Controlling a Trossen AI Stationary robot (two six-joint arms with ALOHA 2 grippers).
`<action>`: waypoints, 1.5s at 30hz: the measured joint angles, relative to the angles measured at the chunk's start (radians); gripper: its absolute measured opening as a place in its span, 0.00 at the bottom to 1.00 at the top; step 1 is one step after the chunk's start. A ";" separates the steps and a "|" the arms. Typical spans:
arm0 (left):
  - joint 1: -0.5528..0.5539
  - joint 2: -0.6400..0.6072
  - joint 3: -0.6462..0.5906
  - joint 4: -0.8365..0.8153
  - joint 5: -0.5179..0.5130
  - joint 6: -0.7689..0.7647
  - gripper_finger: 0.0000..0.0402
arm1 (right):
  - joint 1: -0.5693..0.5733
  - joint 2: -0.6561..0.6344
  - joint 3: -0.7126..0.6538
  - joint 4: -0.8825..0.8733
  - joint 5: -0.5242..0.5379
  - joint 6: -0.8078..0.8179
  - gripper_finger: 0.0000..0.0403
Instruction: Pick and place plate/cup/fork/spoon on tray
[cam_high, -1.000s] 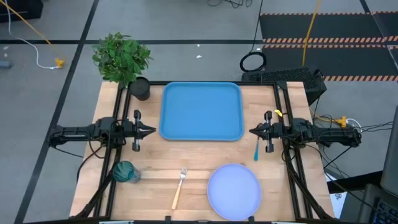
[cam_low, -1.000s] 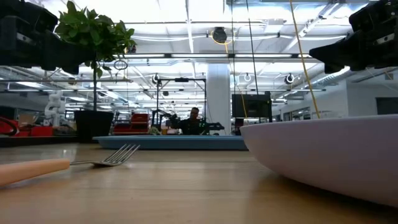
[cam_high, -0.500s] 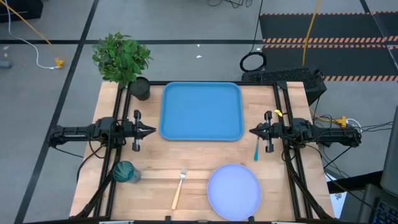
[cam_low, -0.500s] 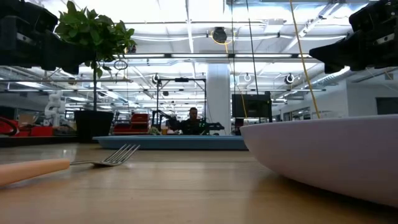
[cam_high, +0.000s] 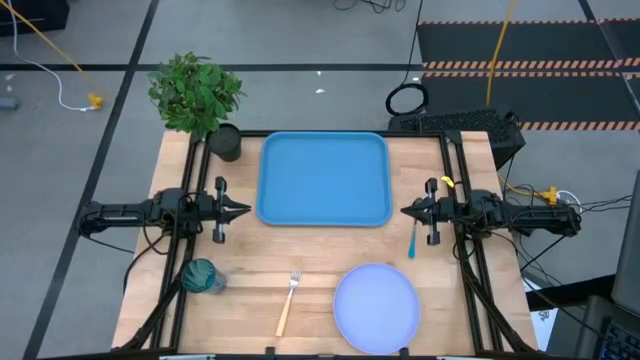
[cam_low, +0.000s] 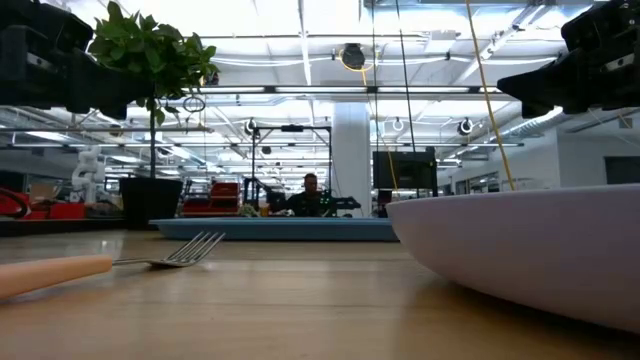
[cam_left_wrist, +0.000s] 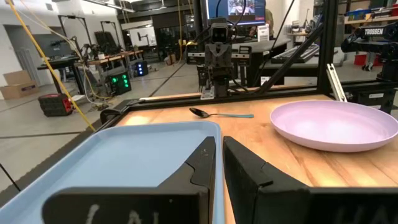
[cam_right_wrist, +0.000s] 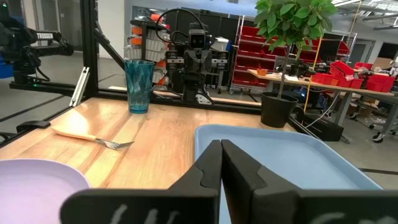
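Observation:
The blue tray (cam_high: 324, 178) lies flat at the table's far middle. The lavender plate (cam_high: 376, 308) rests on the table near the front edge, right of centre. The orange-handled fork (cam_high: 289, 301) lies left of the plate. The teal cup (cam_high: 202, 276) stands upright at the near left. The blue-handled spoon (cam_high: 412, 240) lies on the table beside the right gripper. My left gripper (cam_high: 243, 210) hovers at the tray's left edge, shut and empty. My right gripper (cam_high: 406, 210) hovers at the tray's right edge, shut and empty.
A green plant in a dark pot (cam_high: 222, 140) stands at the table's far left corner. Black frame rails (cam_high: 186, 250) run along both sides of the table. A person (cam_low: 310, 186) shows far off in the room behind the table.

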 joint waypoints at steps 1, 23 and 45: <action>0.000 0.000 0.000 0.000 0.000 0.000 0.09 | 0.000 0.000 0.000 0.000 0.000 0.000 0.00; 0.000 0.000 0.000 0.000 0.000 0.000 0.09 | 0.000 0.000 0.000 0.000 0.000 0.000 0.00; 0.000 0.000 -0.001 0.096 -0.001 -0.101 0.09 | 0.000 0.000 0.000 0.000 0.000 0.000 0.00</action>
